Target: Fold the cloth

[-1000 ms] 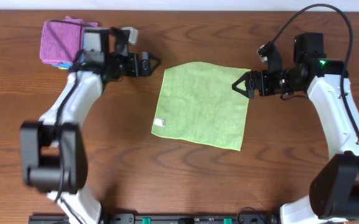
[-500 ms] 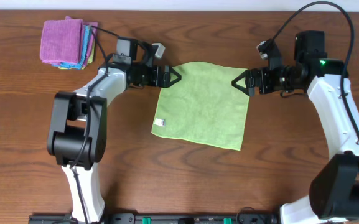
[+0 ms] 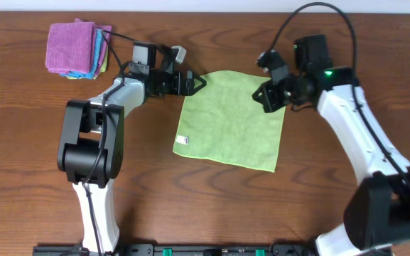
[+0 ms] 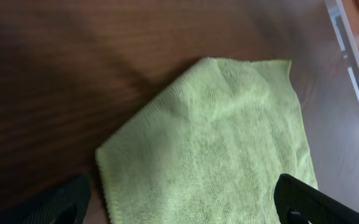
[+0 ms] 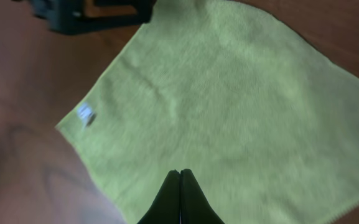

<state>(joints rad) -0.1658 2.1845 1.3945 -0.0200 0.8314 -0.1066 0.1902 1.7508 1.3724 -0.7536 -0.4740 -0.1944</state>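
Beneath the right pincer (image 3: 266, 97), a cloth (image 3: 229, 121) corner is hidden.

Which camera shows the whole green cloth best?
The overhead view: the cloth lies flat, nearly its whole outline visible. The left wrist view cuts off its lower part; the right wrist view shows most of it, blurred and cropped.

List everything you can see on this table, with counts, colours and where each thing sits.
cloth: one, lime green, flat at the table's middle
tag: one, white, cloth's lower-left corner in the overhead view
folded cloths: one stack, purple on top, turquoise beneath, far-left corner
table: one, dark brown wood
left gripper: one, black, open at the cloth's far-left corner
right gripper: one, black, shut, over the cloth's far-right part
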